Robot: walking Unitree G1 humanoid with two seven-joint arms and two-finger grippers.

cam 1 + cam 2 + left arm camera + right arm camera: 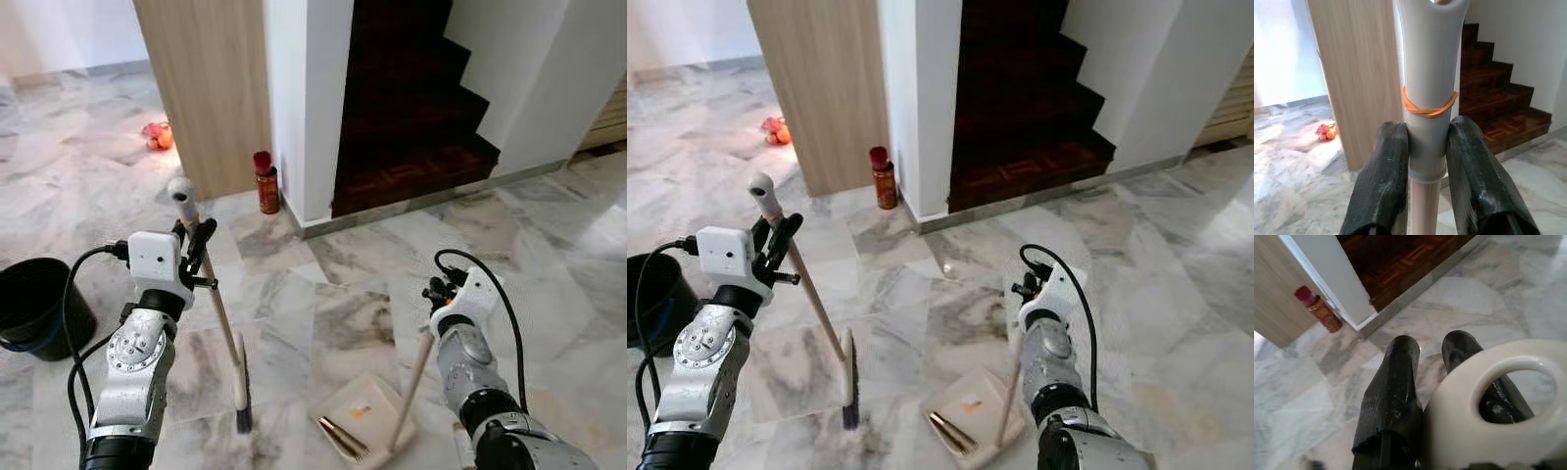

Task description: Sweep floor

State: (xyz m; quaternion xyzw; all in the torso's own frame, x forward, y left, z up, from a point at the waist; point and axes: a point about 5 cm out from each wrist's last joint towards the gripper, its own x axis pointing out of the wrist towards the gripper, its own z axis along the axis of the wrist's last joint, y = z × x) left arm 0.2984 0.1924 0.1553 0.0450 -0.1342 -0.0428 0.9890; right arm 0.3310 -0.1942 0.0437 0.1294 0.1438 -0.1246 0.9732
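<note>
My left gripper [196,240] is shut on the broom handle [1429,98], just below its grey cap and an orange rubber band [1429,108]. The wooden stick slants down to the brush head [241,392], which stands on the marble floor. A cream dustpan [377,397] rests flat on the floor to its right, holding an orange scrap [361,412] and a gold-brown piece [341,438]. My right gripper [436,294] is shut on the dustpan handle [1508,396], whose looped top lies against the black fingers [1396,382].
A black bucket [34,308] stands at my left. A red can [265,183] sits by the wooden panel [206,88] and white pillar [304,98]. Orange fruit [157,135] lies farther back. Dark wooden stairs [411,108] rise ahead on the right.
</note>
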